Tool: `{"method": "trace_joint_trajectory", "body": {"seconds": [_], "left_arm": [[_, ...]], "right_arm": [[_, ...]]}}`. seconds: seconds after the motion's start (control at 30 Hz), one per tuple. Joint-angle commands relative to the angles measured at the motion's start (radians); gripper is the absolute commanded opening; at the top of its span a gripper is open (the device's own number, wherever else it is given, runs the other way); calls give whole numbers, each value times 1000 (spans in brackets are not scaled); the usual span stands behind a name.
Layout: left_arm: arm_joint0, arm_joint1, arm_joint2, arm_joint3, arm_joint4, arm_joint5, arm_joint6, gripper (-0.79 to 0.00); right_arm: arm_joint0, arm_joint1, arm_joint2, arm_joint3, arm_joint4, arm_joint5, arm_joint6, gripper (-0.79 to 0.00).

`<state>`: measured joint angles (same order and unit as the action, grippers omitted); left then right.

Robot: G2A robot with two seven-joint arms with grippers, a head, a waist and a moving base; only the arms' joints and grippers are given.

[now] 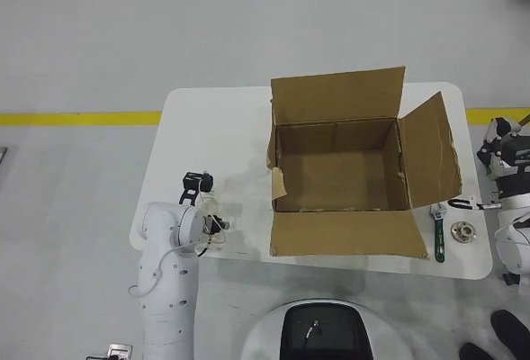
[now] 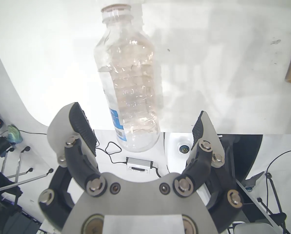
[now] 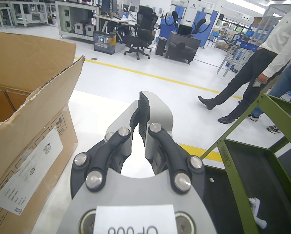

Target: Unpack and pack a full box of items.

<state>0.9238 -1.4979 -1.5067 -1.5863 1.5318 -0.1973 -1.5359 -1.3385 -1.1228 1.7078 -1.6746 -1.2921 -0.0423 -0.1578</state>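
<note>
The left gripper point(image 2: 138, 109) is hanging over the white table point(image 1: 211, 117) with its fingers spread wide, touching nothing. A clear plastic bottle point(image 2: 128, 74) is lying on the table between those fingers, neck pointing away from the gripper, well left of the open cardboard box point(image 1: 336, 135). The right gripper point(image 3: 142, 98) is hovering beside the box, fingers pressed together on nothing. A wrench point(image 1: 438, 236) is lying just right of the box.

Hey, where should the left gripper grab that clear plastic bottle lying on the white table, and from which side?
Probably across the ribbed middle of the clear plastic bottle, coming from above. It lies flat on the white table, its length running between the fingers of the open left gripper, so they would close on its rounded sides.
</note>
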Motion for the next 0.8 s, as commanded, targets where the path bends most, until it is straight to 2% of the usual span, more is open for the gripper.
{"method": "trace_joint_trajectory", "body": {"seconds": [0.0,0.33,0.37,0.4,0.43,0.5,0.57,0.67,0.73,0.77], "left_arm": [[-4,1,2,17,-9,3,0,0],[-17,11,23,74,11,11,10,0],[-17,12,23,78,8,14,12,-111],[-18,13,24,81,6,15,13,-348],[-18,14,25,84,7,15,16,-425],[-18,16,26,90,6,20,20,-493],[-18,18,26,98,9,27,22,-459],[-21,20,24,110,11,40,28,-471],[-23,22,24,117,11,42,31,-594],[-23,23,23,120,12,47,34,-600]], "right_arm": [[1,-1,0,1,-1,1,2,-785],[8,-4,7,7,-1,1,5,-785],[8,-4,8,7,-2,0,6,-785],[8,-4,8,7,-3,1,7,-785],[8,-5,8,6,-2,1,8,-785],[8,-5,9,6,-5,1,8,-785],[8,-6,10,6,-6,0,9,-785],[8,-6,11,5,-9,-2,9,-785],[8,-7,12,5,-9,-1,11,-785],[8,-7,13,4,-10,0,10,-785]]}}
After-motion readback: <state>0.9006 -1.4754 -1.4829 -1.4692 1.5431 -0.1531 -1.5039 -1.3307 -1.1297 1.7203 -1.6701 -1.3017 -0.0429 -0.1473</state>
